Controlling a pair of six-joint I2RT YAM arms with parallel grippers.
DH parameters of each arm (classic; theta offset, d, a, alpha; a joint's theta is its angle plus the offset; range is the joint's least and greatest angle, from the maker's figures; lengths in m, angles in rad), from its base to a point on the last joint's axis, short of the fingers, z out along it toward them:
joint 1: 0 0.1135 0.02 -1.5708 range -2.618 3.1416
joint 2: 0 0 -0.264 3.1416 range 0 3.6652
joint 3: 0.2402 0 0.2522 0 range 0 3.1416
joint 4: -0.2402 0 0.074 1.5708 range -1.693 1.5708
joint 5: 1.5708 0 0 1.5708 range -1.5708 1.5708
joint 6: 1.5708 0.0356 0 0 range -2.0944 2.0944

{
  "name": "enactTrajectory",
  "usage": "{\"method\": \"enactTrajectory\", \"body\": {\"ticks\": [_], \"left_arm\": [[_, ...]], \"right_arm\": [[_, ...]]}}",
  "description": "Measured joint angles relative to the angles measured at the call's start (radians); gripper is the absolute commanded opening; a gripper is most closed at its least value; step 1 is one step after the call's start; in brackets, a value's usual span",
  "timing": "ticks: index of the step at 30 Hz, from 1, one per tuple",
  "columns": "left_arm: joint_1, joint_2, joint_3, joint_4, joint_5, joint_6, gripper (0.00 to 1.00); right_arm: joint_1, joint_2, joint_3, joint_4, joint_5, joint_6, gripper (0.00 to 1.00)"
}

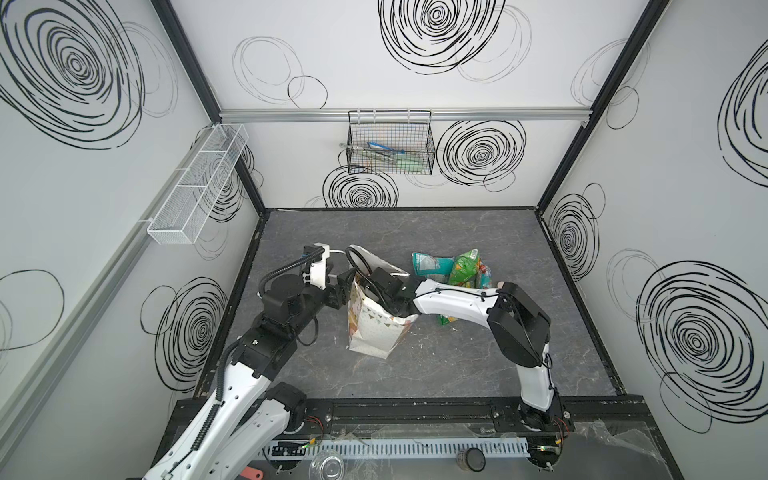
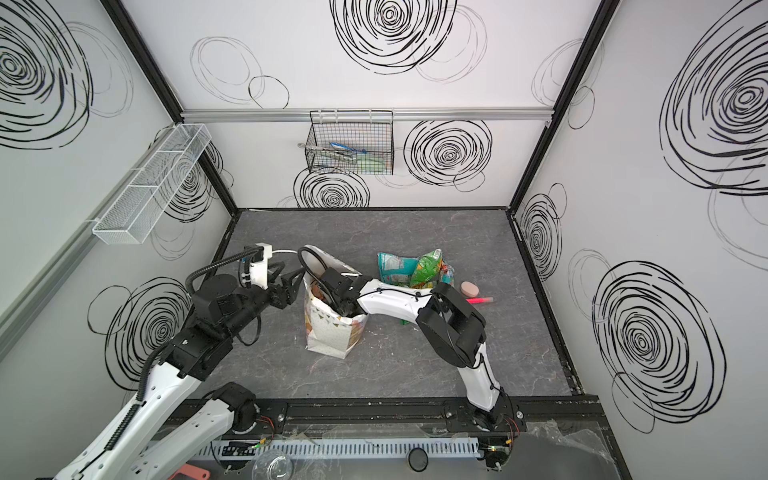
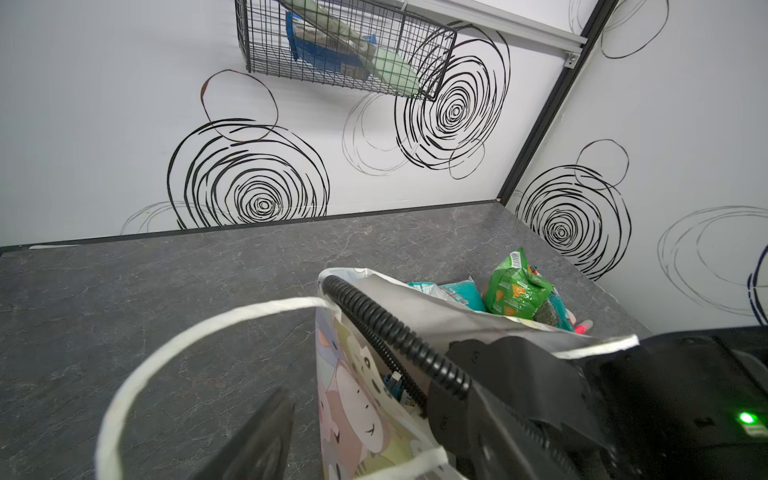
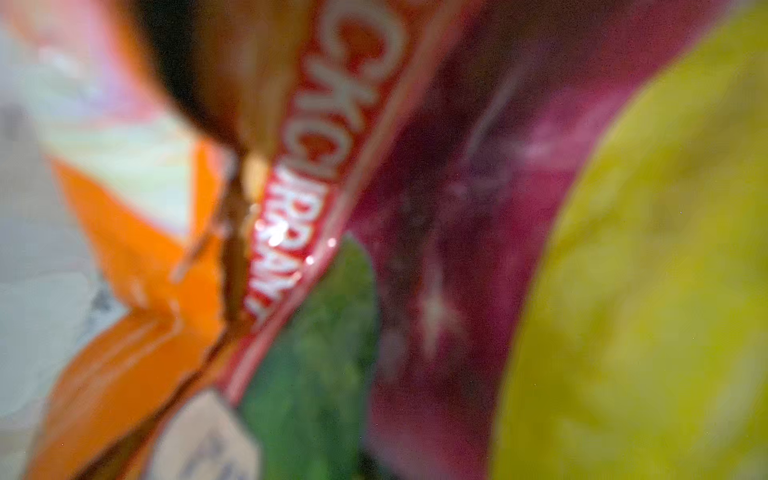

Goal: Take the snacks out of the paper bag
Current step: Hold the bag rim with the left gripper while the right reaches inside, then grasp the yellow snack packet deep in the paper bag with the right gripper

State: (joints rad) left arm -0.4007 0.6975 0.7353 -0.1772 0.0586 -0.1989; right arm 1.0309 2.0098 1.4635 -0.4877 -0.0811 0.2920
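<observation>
The white paper bag (image 1: 376, 332) stands upright mid-table, its mouth open. My right arm reaches down into it from the right. The right gripper's jaws are hidden inside in both top views. The right wrist view is filled with blurred snacks: an orange packet (image 4: 124, 257), a red lettered band (image 4: 320, 158), purple, green and a yellow packet (image 4: 648, 270). No fingers show there. My left gripper (image 1: 344, 286) is open at the bag's left rim, the bag wall (image 3: 357, 399) in the gap, unpinched. A teal packet (image 1: 432, 264) and a green packet (image 1: 467, 266) lie right of the bag.
A black wire basket (image 1: 390, 145) hangs on the back wall and a white mesh tray (image 1: 199, 183) on the left wall. A pink oval thing (image 2: 469, 287) and a pink-red stick (image 2: 480, 300) lie beside the right arm. The bag's cord handle (image 3: 166, 353) loops toward my left gripper.
</observation>
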Motion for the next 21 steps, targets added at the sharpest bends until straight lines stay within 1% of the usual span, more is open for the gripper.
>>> {"method": "enactTrajectory", "body": {"ticks": [3, 8, 16, 21], "left_arm": [[-0.009, -0.008, 0.000, 0.000, -0.005, 0.005, 0.83], [-0.026, -0.035, 0.000, 0.000, -0.023, 0.012, 0.92], [-0.059, -0.117, 0.000, 0.017, -0.062, 0.020, 0.96], [-0.071, -0.148, -0.008, 0.043, -0.074, 0.027, 1.00]], "right_arm": [[0.000, -0.013, 0.003, -0.016, 0.014, 0.000, 0.02], [-0.003, -0.027, 0.024, -0.051, 0.043, 0.002, 0.00], [-0.017, -0.069, 0.094, -0.097, 0.084, 0.003, 0.00], [-0.032, -0.085, 0.134, -0.105, 0.083, 0.002, 0.00]]}}
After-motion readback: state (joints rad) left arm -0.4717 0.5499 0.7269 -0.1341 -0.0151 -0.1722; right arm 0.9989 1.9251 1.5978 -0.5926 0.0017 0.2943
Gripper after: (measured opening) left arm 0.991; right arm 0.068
